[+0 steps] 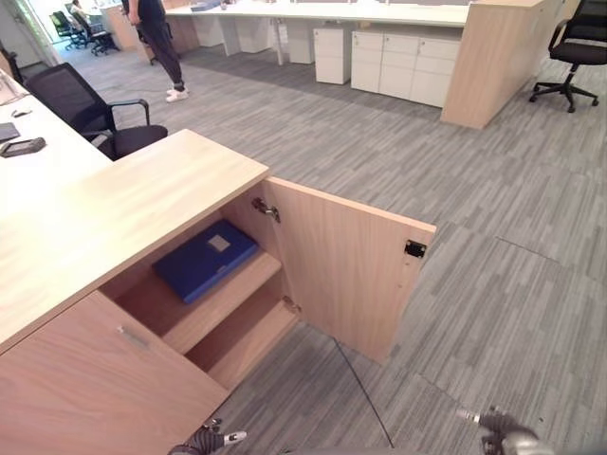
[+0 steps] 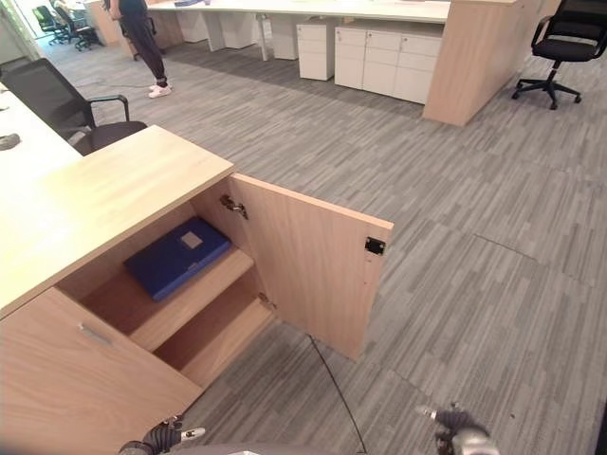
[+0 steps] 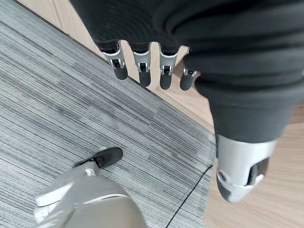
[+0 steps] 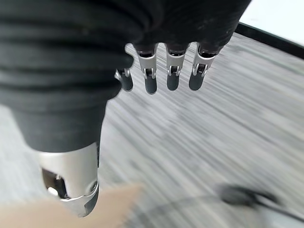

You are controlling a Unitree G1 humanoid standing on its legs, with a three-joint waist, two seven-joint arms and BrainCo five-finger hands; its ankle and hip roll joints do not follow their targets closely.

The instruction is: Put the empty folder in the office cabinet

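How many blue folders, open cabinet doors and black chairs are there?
Blue folders: 1, the folder lying on the upper shelf in the cabinet.
Open cabinet doors: 1, the door.
Black chairs: 4, one near, one far right, two far back.
Total: 6.

The left hand (image 3: 152, 66) and right hand (image 4: 161, 71) hang low, fingers straight and relaxed, thumbs apart, both empty.
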